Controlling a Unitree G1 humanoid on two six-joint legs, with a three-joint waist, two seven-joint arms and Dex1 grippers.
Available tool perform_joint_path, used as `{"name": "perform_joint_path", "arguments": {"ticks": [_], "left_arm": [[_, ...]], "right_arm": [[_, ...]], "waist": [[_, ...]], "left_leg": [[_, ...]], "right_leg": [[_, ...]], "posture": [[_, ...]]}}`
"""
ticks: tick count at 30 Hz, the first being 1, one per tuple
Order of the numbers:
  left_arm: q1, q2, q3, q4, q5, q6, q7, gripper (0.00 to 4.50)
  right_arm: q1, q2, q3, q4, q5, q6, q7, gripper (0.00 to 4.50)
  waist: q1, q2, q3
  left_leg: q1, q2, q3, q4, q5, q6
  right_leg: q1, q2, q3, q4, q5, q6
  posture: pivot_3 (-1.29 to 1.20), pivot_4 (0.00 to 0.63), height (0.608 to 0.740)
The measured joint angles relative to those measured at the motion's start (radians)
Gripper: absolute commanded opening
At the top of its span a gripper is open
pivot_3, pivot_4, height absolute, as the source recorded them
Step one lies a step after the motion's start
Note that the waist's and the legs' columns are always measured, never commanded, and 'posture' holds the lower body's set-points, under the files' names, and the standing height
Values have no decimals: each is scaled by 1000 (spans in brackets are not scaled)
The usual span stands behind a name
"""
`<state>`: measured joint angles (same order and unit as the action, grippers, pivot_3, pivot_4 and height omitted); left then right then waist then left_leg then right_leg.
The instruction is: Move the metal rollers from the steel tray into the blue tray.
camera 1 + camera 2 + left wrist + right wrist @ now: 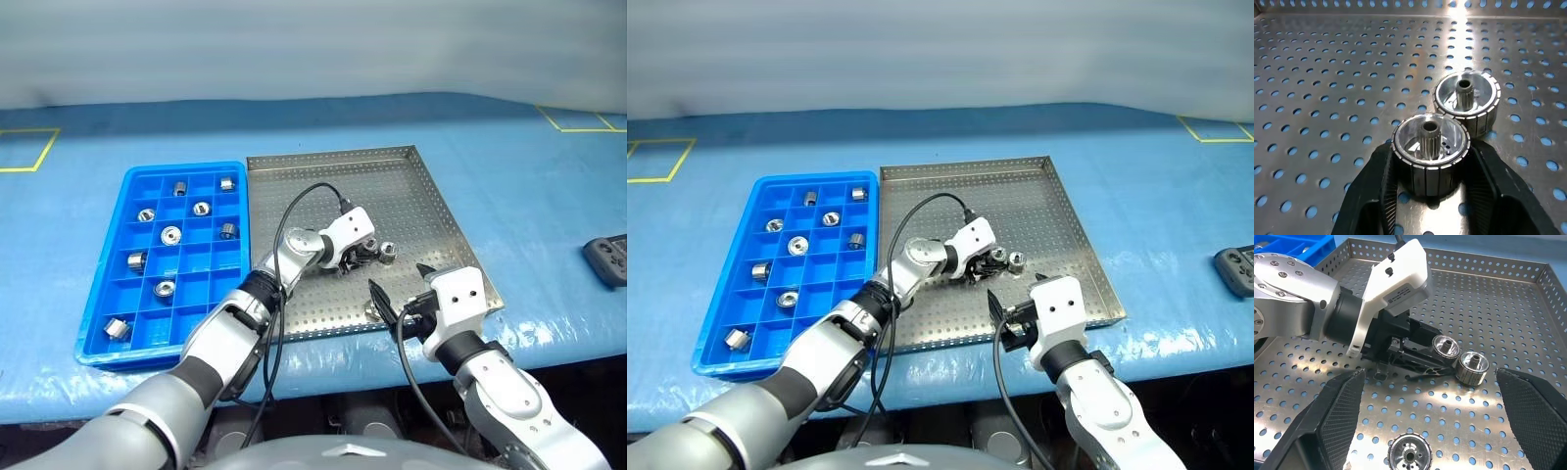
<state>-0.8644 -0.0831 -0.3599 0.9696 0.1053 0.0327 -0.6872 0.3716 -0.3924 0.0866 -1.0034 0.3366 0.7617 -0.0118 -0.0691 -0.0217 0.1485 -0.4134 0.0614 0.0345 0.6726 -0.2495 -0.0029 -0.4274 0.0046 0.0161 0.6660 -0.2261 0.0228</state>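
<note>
A blue sheet covers the table, and behind it is a plain pale wall. Nearest, the right gripper (1425, 401) waits with its jaws spread wide over one metal roller (1409, 454) at the front of the steel tray (431, 196). Further in, the left gripper (1430, 169) pinches a roller (1430, 147) on the tray floor; another (1467, 100) stands touching it. Nine rollers lie in the blue tray (108, 264), so I judge three remain.
</note>
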Motion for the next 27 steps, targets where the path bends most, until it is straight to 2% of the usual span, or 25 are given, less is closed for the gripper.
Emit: {"name": "perform_joint_path", "arguments": {"ticks": [9,12,20,23,27], "left_arm": [[16,16,30,-41,-5,25,-13,1676],[40,45,50,-120,-27,66,-33,1676],[123,101,112,-471,-99,225,-67,1676],[175,117,111,-525,-113,273,-74,1676],[225,135,114,-603,-119,324,-56,1676]], "right_arm": [[-19,8,19,0,2,10,8,4500],[-45,9,23,0,4,21,19,4500],[-142,14,15,12,10,61,64,4500],[-183,59,-5,40,8,79,50,4500],[-206,179,-85,95,8,103,-19,4500]], "waist": [[0,0,0],[3,0,0],[11,1,0],[18,1,0],[36,1,0]], "left_leg": [[0,0,0,0,0,0],[0,0,0,0,0,0],[0,0,0,0,0,0],[1,1,0,1,0,0],[0,1,0,1,0,0]], "right_leg": [[0,0,1,0,0,0],[0,0,0,1,0,0],[0,0,1,1,1,1],[0,1,1,1,1,1],[0,0,1,2,1,1]], "posture": [[-115,150,740],[-86,150,740],[-30,150,740],[-9,150,740],[-11,150,740]]}}
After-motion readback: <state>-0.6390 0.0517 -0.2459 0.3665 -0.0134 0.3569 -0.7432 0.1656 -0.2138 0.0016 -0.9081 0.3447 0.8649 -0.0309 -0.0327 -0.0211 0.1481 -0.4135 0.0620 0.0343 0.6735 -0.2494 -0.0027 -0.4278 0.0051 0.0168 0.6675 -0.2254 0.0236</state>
